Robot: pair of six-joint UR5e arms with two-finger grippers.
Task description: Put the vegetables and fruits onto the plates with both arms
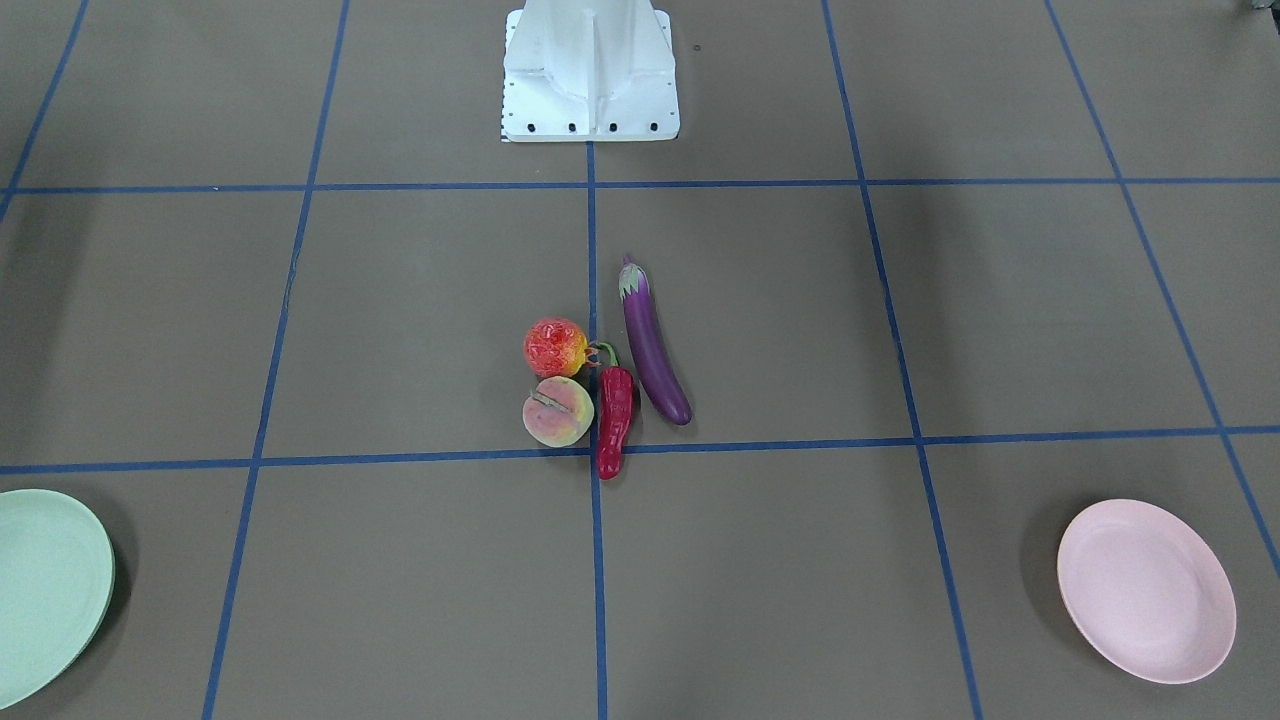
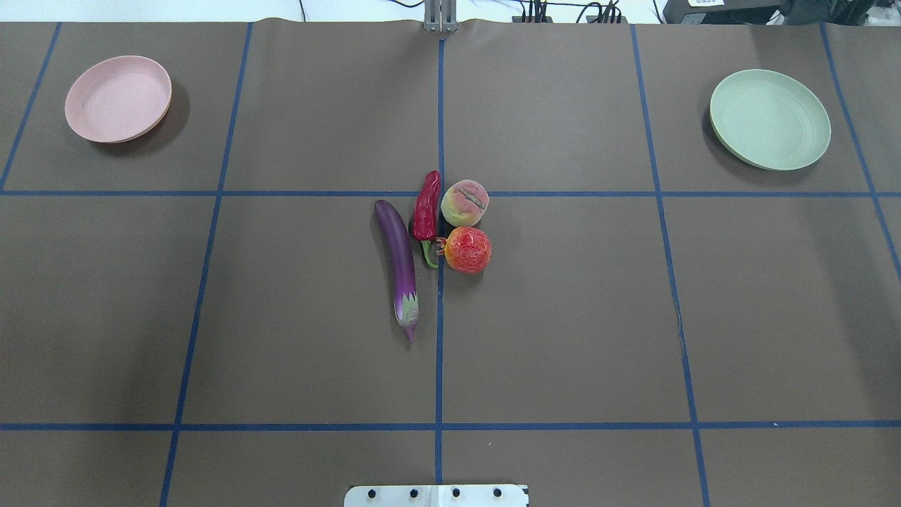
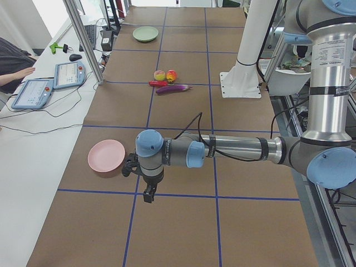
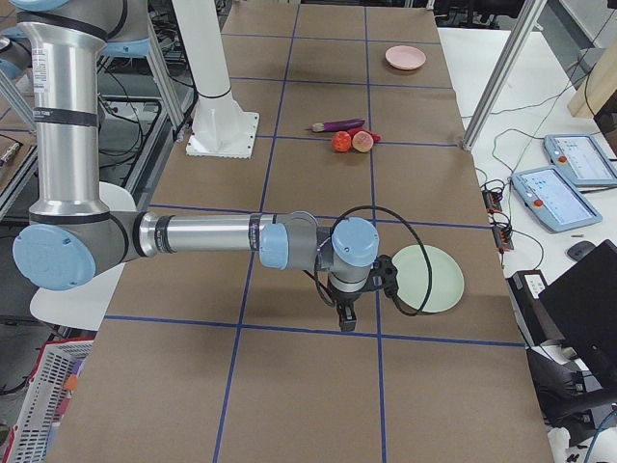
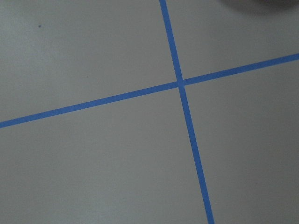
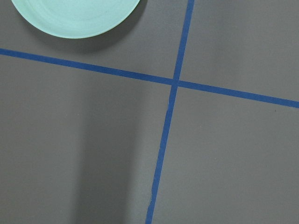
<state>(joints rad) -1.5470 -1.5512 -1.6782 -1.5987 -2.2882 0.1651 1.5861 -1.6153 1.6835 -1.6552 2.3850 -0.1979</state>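
Note:
The purple eggplant (image 2: 398,264), red chili (image 2: 426,209), peach (image 2: 464,203) and red-and-yellow fruit (image 2: 467,249) lie bunched together at the table's middle. The pink plate (image 2: 117,98) lies far left and the mint green plate (image 2: 769,118) far right, both bare. My left gripper (image 3: 148,196) points down over the table beside the pink plate (image 3: 106,157). My right gripper (image 4: 346,321) points down beside the green plate (image 4: 427,278). Both grippers show only in the side views, so I cannot tell whether they are open or shut. Neither is near the produce.
The white base block (image 1: 590,75) stands at the robot's side of the table. Blue tape lines (image 2: 439,352) cross the brown table cover. Control tablets (image 3: 33,93) and cables lie on the side bench. The green plate's rim (image 6: 74,16) shows in the right wrist view.

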